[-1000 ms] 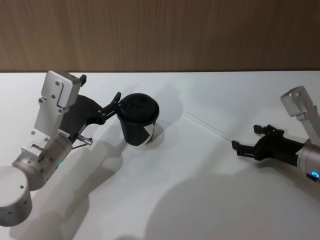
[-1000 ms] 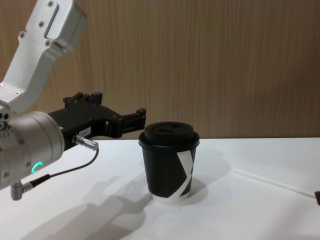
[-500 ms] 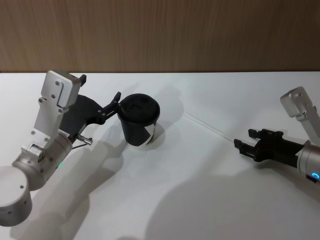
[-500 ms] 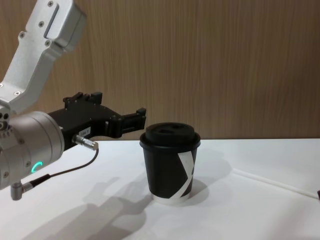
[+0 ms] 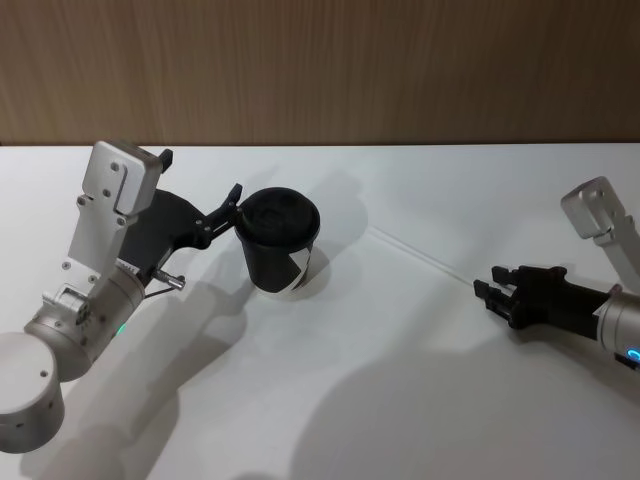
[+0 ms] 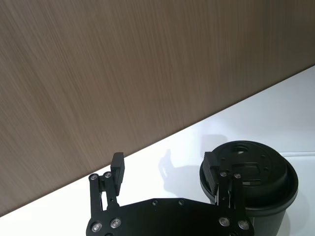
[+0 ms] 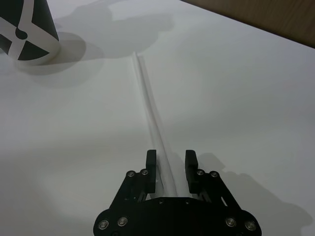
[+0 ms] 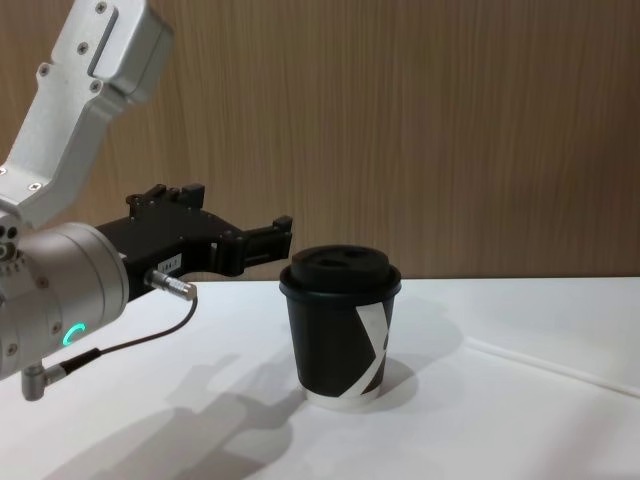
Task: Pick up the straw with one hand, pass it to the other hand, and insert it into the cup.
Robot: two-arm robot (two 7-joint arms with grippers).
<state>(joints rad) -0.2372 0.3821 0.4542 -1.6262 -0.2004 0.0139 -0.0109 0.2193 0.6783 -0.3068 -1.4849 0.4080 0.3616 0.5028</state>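
The thin straight white drinking straw [image 5: 420,256] lies flat on the white table [image 5: 350,400], well apart from the black paper coffee cup with a black domed lid and a white X-shaped stripe [image 5: 278,245], on the cup's right. Its near end points towards the cup and its far end runs away from it, between the fingers of the right gripper [image 5: 490,283].

In the right wrist view the straw [image 7: 150,110] passes down the middle of that black gripper [image 7: 170,160]. The two fingers [image 7: 151,162] stand narrowly apart, one on either side. One sits close against the straw, and a slim gap shows at the other.

The cup [image 8: 338,325] stands upright on its white base rim. On the cup's left, the left gripper [image 5: 200,172], black with a silver wrist, hangs at lid height with its fingers spread wide and holding nothing. One fingertip [image 6: 212,169] is just beside the lid's rim. A brown wood-grain wall [image 5: 320,70] rises behind the cup.
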